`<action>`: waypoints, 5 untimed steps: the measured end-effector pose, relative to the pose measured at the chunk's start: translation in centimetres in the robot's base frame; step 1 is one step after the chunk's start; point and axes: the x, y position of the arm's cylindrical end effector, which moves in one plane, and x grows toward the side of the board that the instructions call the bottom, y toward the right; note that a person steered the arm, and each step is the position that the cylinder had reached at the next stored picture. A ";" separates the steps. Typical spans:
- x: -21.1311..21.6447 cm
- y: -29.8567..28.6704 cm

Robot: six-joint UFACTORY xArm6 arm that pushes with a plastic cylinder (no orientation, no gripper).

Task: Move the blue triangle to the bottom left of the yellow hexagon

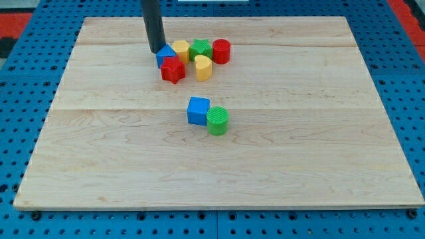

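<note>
The blue triangle (165,54) sits in a cluster near the view's top centre, partly behind a red star (172,70). The yellow hexagon (181,50) is just to its right, touching it. My tip (157,50) rests on the board at the blue triangle's upper left edge, touching or nearly touching it. The rod rises straight up out of the view's top.
In the same cluster are a green star (200,49), a red cylinder (221,51) and a yellow heart-like block (203,67). A blue cube (198,111) and a green cylinder (217,121) stand together at the board's middle. The wooden board (99,166) lies on blue pegboard.
</note>
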 end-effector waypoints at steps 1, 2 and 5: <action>0.0 0.4; 0.1 0.4; -2.1 -0.1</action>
